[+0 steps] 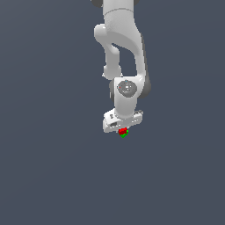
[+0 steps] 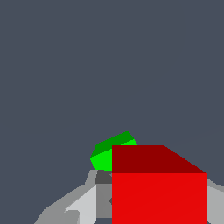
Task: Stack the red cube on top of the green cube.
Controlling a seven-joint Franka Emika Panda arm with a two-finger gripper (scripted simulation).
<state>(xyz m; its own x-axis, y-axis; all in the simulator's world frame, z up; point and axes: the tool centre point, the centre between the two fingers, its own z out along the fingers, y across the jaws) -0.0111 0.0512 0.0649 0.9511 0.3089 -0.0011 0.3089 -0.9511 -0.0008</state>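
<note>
I am at the placing step. My gripper [image 1: 123, 128] hangs low over the counter [image 1: 48, 176], and its jaws are clamped on the red cube [image 1: 123, 131]. In the wrist view the red cube [image 2: 159, 192] fills the space between the fingers [image 2: 83, 203]. The green cube [image 1: 124, 135] sits right under the red one, and only part of it peeks out from behind [image 2: 107, 155]. I think the two are not lined up yet. Next I should slide the red cube over a little, set it down softly, then let go.
</note>
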